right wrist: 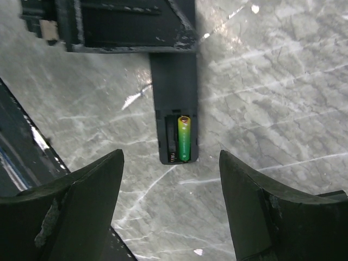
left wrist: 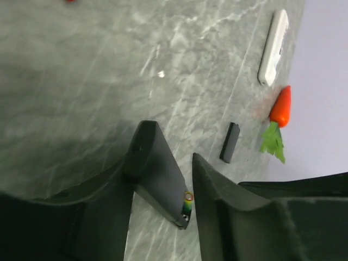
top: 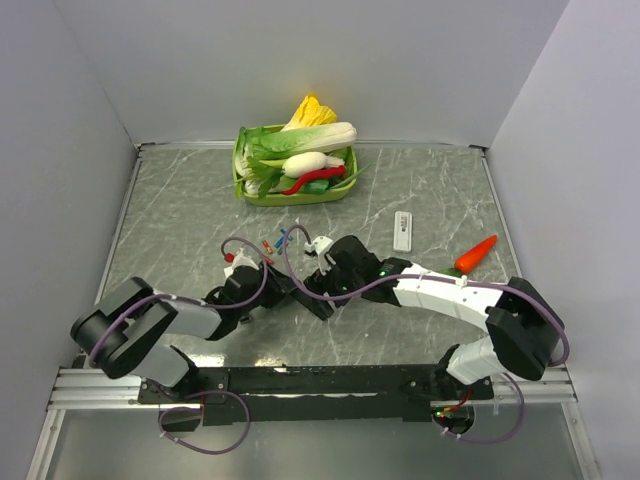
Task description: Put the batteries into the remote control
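The left claw is opening at the remote, one green battery seated in it; the right claw hangs above, wide open and empty.

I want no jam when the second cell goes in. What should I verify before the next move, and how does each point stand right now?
1. Black remote gripped by left pincer: not ok; the pincer is opening.
2. Green battery seated in its bay: ok.
3. Neighbouring slot free: ok.
4. Right pincer carrying a battery: not ok; it is open and empty.
5. Loose batteries waiting on the table: ok.
6. Polarity marks in the free slot: cannot tell.
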Action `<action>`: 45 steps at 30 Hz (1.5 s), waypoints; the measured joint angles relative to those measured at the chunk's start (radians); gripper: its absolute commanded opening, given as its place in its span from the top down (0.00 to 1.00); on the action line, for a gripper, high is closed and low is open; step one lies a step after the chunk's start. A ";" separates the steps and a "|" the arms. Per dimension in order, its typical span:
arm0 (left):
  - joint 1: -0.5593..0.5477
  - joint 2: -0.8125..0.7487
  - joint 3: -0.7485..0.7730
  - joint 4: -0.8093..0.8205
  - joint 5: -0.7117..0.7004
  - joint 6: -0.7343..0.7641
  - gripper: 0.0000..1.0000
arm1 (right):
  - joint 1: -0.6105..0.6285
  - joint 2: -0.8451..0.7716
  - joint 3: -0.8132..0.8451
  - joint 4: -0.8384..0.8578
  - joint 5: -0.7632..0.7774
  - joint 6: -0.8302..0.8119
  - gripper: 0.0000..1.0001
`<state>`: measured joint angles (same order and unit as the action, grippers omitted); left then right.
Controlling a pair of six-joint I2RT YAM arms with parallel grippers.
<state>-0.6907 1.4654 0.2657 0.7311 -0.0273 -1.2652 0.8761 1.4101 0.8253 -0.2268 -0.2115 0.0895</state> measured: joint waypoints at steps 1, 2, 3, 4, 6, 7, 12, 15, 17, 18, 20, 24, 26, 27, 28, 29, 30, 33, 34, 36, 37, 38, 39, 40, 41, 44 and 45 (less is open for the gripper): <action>-0.010 -0.017 0.000 -0.037 -0.022 -0.005 0.41 | 0.000 0.001 -0.004 -0.001 0.000 -0.003 0.22; -0.019 -0.040 0.000 -0.074 -0.044 -0.012 0.32 | 0.000 0.001 -0.008 0.000 0.000 -0.005 0.22; -0.026 -0.060 -0.001 -0.105 -0.061 -0.016 0.28 | 0.000 0.001 -0.011 -0.002 0.000 -0.007 0.22; -0.034 -0.087 0.000 -0.139 -0.084 -0.023 0.24 | 0.000 0.001 -0.014 -0.002 0.000 -0.009 0.22; -0.046 -0.141 0.000 -0.194 -0.122 -0.036 0.12 | 0.000 0.001 -0.014 -0.005 0.000 -0.014 0.25; -0.050 -0.163 0.000 -0.222 -0.139 -0.040 0.09 | 0.000 0.001 -0.014 -0.005 0.000 -0.018 0.28; -0.057 -0.277 0.019 -0.399 -0.213 -0.038 0.01 | 0.000 0.002 -0.014 -0.024 0.007 -0.044 0.43; -0.057 -0.344 0.046 -0.517 -0.249 -0.027 0.02 | 0.000 0.011 -0.010 -0.043 0.007 -0.058 0.51; -0.058 -0.407 0.059 -0.589 -0.275 -0.010 0.05 | 0.000 0.032 -0.003 -0.048 0.005 -0.062 0.52; -0.058 -0.446 0.061 -0.622 -0.290 0.000 0.06 | 0.000 0.047 0.003 -0.053 0.005 -0.063 0.53; -0.058 -0.528 0.062 -0.676 -0.319 0.029 0.07 | 0.001 0.080 0.019 -0.064 0.005 -0.074 0.55; -0.059 -0.707 0.068 -0.757 -0.389 0.105 0.08 | 0.008 0.137 0.071 -0.096 0.010 -0.098 0.58; -0.059 -0.776 0.075 -0.784 -0.419 0.153 0.08 | 0.015 0.161 0.100 -0.102 0.013 -0.108 0.58; -0.059 -0.798 0.080 -0.794 -0.431 0.170 0.07 | 0.020 0.171 0.116 -0.108 0.018 -0.114 0.59; -0.059 -0.822 0.087 -0.805 -0.447 0.195 0.07 | 0.026 0.183 0.135 -0.113 0.020 -0.121 0.59; -0.059 -0.840 0.092 -0.814 -0.460 0.216 0.07 | 0.030 0.192 0.146 -0.114 0.021 -0.126 0.59; -0.059 -0.856 0.097 -0.823 -0.474 0.238 0.07 | 0.037 0.203 0.162 -0.122 0.022 -0.136 0.60; -0.059 -0.898 0.099 -0.842 -0.508 0.291 0.07 | 0.049 0.225 0.190 -0.141 0.021 -0.156 0.61; -0.059 -0.910 0.099 -0.851 -0.517 0.309 0.07 | 0.051 0.231 0.198 -0.149 0.021 -0.162 0.61; -0.059 -0.937 0.099 -0.859 -0.532 0.333 0.07 | 0.057 0.246 0.212 -0.162 0.019 -0.170 0.61; -0.059 -0.950 0.099 -0.863 -0.539 0.345 0.07 | 0.058 0.254 0.217 -0.167 0.018 -0.174 0.61; -0.059 -0.962 0.099 -0.867 -0.547 0.355 0.07 | 0.060 0.264 0.222 -0.175 0.017 -0.178 0.61; -0.059 -0.972 0.099 -0.870 -0.552 0.363 0.07 | 0.061 0.271 0.225 -0.179 0.015 -0.181 0.63; -0.059 -0.981 0.099 -0.872 -0.558 0.369 0.07 | 0.062 0.281 0.229 -0.186 0.014 -0.185 0.64; -0.059 -0.988 0.099 -0.873 -0.566 0.375 0.07 | 0.063 0.291 0.230 -0.190 0.011 -0.187 0.65; -0.059 -0.995 0.099 -0.879 -0.576 0.389 0.07 | 0.065 0.317 0.241 -0.212 0.006 -0.193 0.68; -0.059 -0.995 0.099 -0.881 -0.576 0.391 0.07 | 0.066 0.325 0.243 -0.216 0.006 -0.194 0.68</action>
<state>-0.7498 0.4709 0.3649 -0.1501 -0.6037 -0.8745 0.9424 1.7348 1.0687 -0.4423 -0.2050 -0.1047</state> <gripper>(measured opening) 0.932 0.336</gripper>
